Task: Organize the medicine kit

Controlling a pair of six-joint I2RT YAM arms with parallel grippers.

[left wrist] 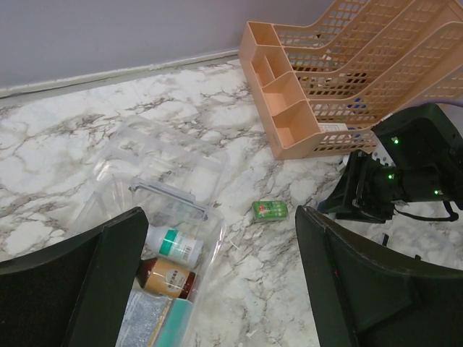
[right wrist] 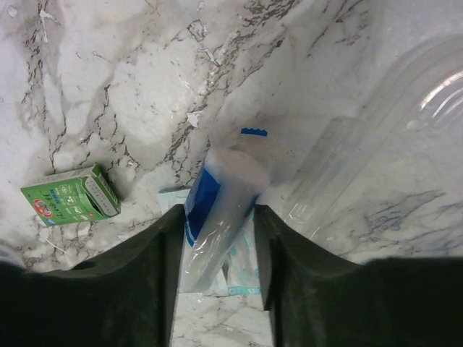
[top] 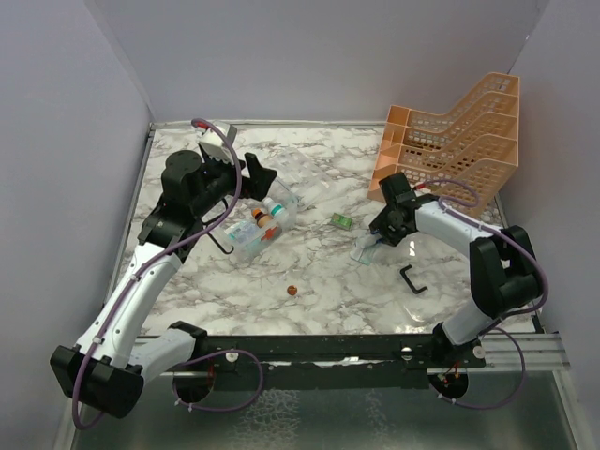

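Your right gripper (right wrist: 217,220) pinches the blue-and-white plastic sachet (right wrist: 217,189), probably to carry it to the clear rectangular plastic medicine kit (top: 239,246), lying open beneath your wide-spread left gripper (left wrist: 221,217), seemingly waiting to steady it.

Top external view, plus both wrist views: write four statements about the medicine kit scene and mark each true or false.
1. The left claw is open near the medicine kit. True.
2. The green carton lies inside the kit. False: it lies on the table, outside it.
3. The right claw grips a blue-and-white sachet. True.
4. The black handle is fixed on the kit. False: it lies loose on the table, apart from it.
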